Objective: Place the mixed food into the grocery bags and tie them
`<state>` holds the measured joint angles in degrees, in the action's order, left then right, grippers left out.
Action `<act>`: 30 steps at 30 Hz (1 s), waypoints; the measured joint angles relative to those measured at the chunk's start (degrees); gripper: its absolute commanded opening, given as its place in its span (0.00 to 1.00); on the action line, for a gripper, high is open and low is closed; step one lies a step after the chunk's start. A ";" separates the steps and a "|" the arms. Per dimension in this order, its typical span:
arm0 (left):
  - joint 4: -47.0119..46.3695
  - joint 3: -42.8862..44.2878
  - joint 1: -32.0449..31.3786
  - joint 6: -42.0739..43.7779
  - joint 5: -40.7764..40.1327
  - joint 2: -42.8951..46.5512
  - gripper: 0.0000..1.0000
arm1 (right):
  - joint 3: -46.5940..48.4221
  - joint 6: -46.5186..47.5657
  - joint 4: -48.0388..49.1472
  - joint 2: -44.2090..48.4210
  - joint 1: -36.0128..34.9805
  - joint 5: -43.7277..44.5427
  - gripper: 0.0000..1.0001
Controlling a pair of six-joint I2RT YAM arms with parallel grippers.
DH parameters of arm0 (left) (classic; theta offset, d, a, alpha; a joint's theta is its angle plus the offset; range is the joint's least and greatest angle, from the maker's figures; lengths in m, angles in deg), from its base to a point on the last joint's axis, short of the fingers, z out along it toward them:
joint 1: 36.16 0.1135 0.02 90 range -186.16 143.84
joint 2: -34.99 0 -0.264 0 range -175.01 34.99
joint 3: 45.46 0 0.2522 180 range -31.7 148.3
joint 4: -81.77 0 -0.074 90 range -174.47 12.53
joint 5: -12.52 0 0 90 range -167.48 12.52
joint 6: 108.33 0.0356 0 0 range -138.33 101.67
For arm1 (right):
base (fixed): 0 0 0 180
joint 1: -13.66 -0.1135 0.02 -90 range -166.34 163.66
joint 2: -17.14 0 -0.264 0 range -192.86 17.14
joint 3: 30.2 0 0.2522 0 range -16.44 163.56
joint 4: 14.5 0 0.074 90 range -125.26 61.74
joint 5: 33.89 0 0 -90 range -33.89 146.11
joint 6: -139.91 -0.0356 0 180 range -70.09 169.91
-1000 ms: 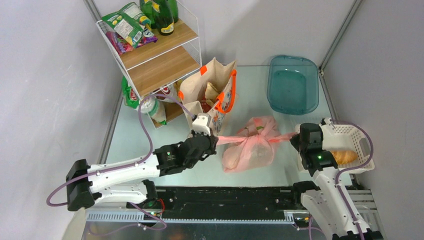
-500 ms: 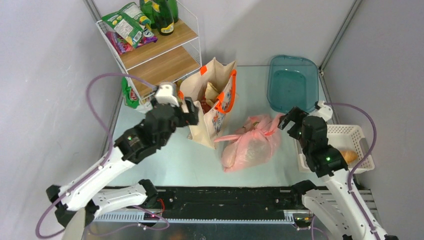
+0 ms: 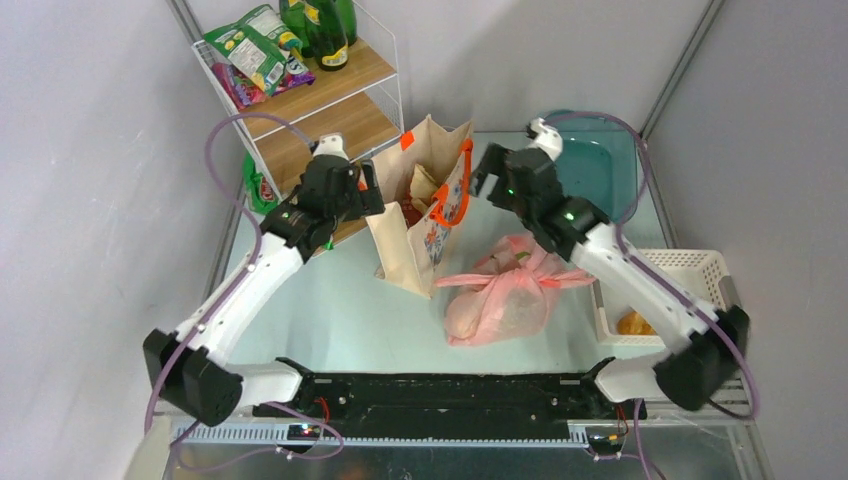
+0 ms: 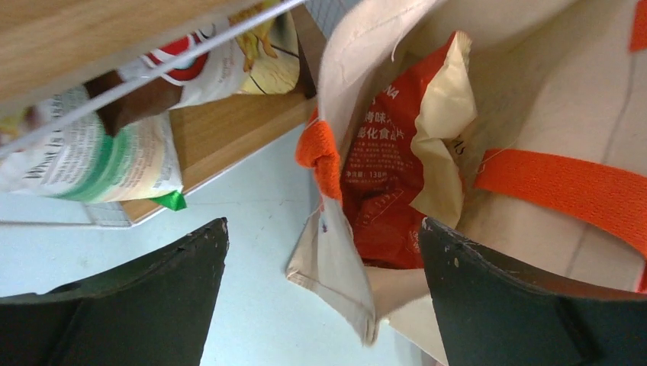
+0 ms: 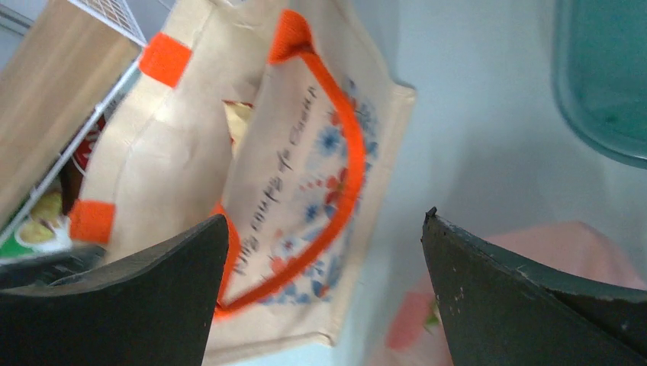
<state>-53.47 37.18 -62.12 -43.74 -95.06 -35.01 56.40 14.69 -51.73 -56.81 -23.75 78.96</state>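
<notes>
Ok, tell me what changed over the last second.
The left gripper and right gripper released the pink bag, opened, and swung to either side of the beige tote. The bag stays knotted in place; the tote has not moved.

Cloth, film, wood and wire
The tote [image 3: 400, 250] is matt beige woven cloth with orange webbing handles [image 3: 462, 195]; the pink bag [image 3: 500, 300] is thin, glossy, crinkled plastic. The far-left shelf [image 3: 320, 130] has matt wood boards in white wire. Tray [image 3: 615, 170]: glossy teal plastic; basket [image 3: 690, 265]: white plastic lattice.
</notes>
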 measured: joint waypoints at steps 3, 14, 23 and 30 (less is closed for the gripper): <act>-0.39 0.66 0.94 -0.02 2.05 -3.76 0.92 | 7.87 -3.19 -0.35 -8.98 -1.33 0.26 0.99; -10.05 -1.31 2.80 3.10 6.78 -5.14 0.00 | 18.29 -14.08 -3.74 -27.63 -2.75 -6.08 0.01; -16.57 -3.23 -14.32 14.12 -3.15 -2.49 0.00 | -13.14 -10.67 4.90 -5.49 -0.04 -7.98 0.00; -18.27 -12.83 -22.75 18.69 -8.33 8.33 0.00 | -23.96 -7.98 8.02 2.82 -5.97 -6.56 0.00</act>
<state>-71.74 24.35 -84.87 -25.05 -103.39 -26.68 32.45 6.71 -43.70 -54.00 -29.72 72.41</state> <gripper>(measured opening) 0.017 0.020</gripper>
